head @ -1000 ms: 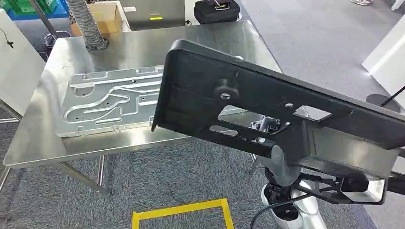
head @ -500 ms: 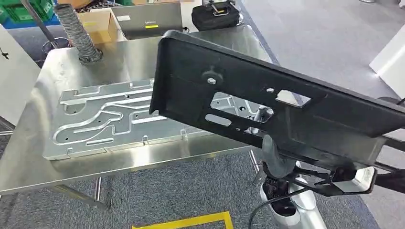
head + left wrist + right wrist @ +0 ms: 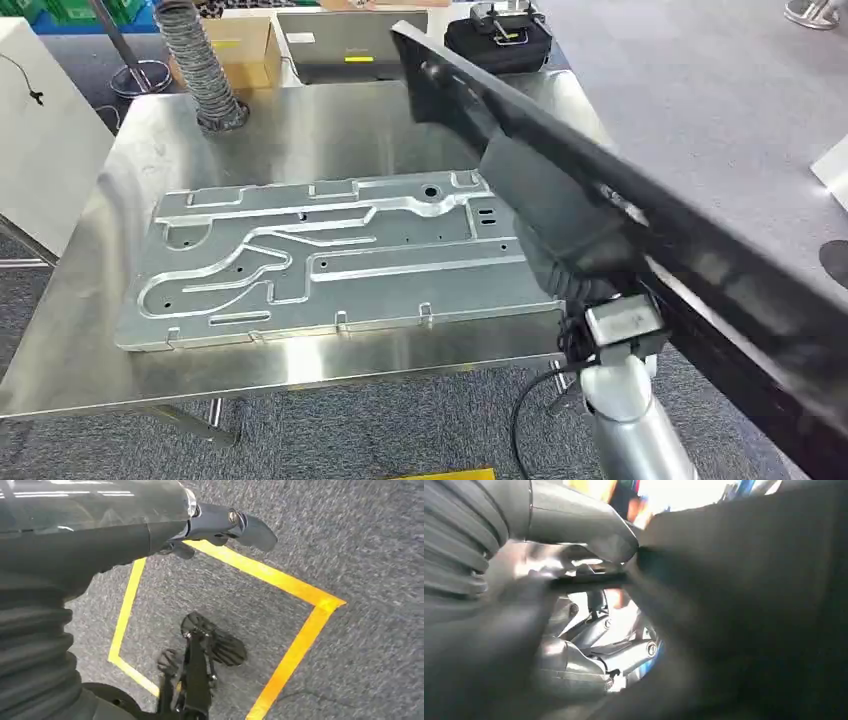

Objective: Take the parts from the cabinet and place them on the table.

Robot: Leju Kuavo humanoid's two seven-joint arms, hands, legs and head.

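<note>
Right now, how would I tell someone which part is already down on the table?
Look at the steel table. Lying flat across its middle is the silver metal plate, stamped with winding raised channels and small holes. Unlike the long black panel tilted in the air over the table's right edge, it is pale, shiny and resting.

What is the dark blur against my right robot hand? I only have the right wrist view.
Observer: A long black panel. In the head view the right robot hand holds it, slanting across the steel table's right edge.
Operator: Anything on that table?
Observer: A large silver stamped plate, lying flat.
Operator: And the left robot hand?
Observer: The left robot hand hangs over grey carpet with yellow tape, with nothing in it.
</note>
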